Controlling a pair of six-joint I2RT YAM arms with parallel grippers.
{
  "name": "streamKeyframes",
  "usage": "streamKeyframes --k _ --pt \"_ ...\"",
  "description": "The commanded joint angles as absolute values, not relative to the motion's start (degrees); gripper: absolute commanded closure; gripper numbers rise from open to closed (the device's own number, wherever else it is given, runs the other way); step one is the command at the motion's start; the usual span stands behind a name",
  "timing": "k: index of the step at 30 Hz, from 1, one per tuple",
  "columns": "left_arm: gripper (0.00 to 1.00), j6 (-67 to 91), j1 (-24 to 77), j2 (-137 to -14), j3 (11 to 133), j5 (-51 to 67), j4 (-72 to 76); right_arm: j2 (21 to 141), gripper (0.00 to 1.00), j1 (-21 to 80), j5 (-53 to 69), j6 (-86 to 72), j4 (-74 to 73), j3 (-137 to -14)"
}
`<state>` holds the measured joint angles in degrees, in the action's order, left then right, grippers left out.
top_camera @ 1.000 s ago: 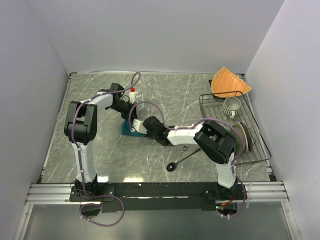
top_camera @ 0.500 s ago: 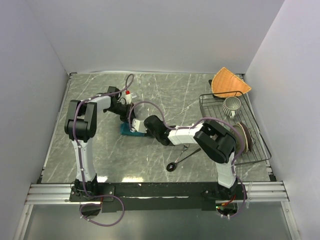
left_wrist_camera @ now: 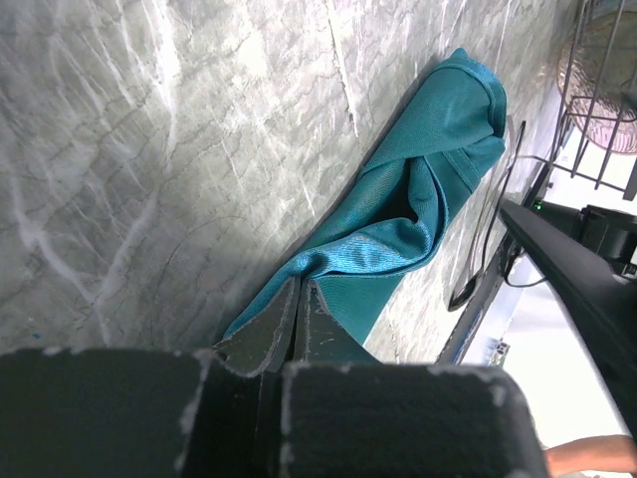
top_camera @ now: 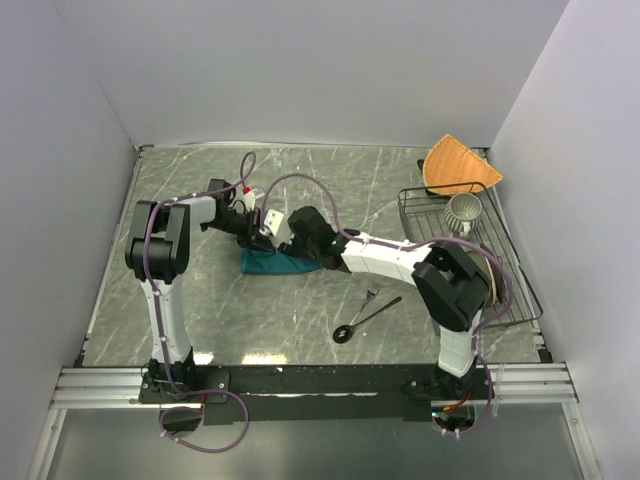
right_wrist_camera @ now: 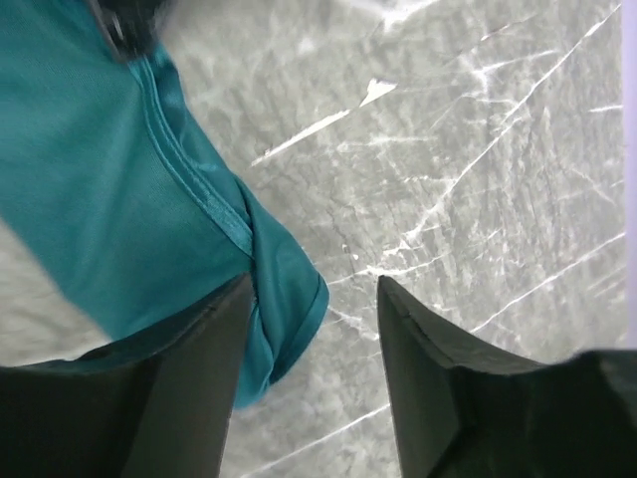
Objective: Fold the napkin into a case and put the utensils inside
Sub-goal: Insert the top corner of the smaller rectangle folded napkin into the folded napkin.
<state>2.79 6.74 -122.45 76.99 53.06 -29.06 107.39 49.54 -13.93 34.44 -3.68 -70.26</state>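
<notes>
The teal napkin [top_camera: 272, 263] lies bunched in a long roll on the marble table, left of centre. In the left wrist view the napkin [left_wrist_camera: 418, 209] runs away from my left gripper [left_wrist_camera: 300, 286], which is shut with the cloth's near edge pinched at its tips. My left gripper [top_camera: 260, 236] sits at the napkin's upper left. My right gripper [right_wrist_camera: 314, 282] stands open just over the napkin's [right_wrist_camera: 119, 199] other end, the cloth lying below its fingers. The dark spoon [top_camera: 362, 321] and silver fork [top_camera: 372, 294] lie to the right, untouched.
A wire rack [top_camera: 520, 300] at the right edge holds a cup [top_camera: 462, 210] and plates [top_camera: 490, 272]. An orange fan-shaped cloth [top_camera: 460, 165] lies at the back right corner. White walls close in the table on three sides.
My right gripper has opened, let go of the napkin and drawn back toward the far side. My left gripper stayed about where it was, still shut. The napkin now lies longer.
</notes>
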Motion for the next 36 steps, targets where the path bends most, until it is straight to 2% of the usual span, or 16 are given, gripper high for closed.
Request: streamKeyframes --k 1,5,9,20,25,26,29,30,32,33,36 --pt "0.99 1.93 6.94 -124.28 74.09 44.65 -28.65 102.05 0.32 48.43 -10.73 25.86 -9.4 -74.35" --pt "0.99 2.2 6.94 -124.19 74.0 44.56 -28.56 102.48 0.33 47.99 -10.19 24.7 -11.07 -74.44" --pt "0.99 1.93 6.94 -124.02 74.09 44.21 -28.83 106.25 0.39 48.08 -13.0 23.91 -12.4 -76.46" --pt "0.99 1.5 6.33 -124.1 74.27 44.03 -29.27 112.67 0.41 48.08 -16.96 26.89 -6.51 -74.01" --pt "0.99 1.14 5.71 -123.92 74.0 43.94 -29.62 114.96 0.46 48.25 -21.18 31.45 -2.29 -71.72" --pt "0.99 0.97 5.71 -123.93 73.92 43.77 -29.71 115.22 0.49 48.16 -22.31 31.99 -0.98 -71.37" --pt "0.99 0.88 5.1 -124.01 74.09 43.59 -30.06 116.1 0.65 48.34 -25.3 34.1 1.39 -70.14" --pt "0.99 0.88 5.01 -123.93 74.27 43.68 -30.32 116.36 0.76 48.51 -25.83 34.54 1.67 -69.88" --pt "0.99 0.7 4.4 -123.31 74.27 43.94 -30.85 117.24 0.86 48.6 -26.8 35.15 1.76 -69.87" --pt "0.99 0.62 4.13 -122.88 74.01 44.03 -30.94 117.33 0.94 48.6 -26.98 35.16 1.76 -69.96" --pt "0.98 -0.52 3.17 -121.21 73.04 44.65 -31.46 117.6 1.0 48.6 -27.42 35.86 2.46 -69.43"
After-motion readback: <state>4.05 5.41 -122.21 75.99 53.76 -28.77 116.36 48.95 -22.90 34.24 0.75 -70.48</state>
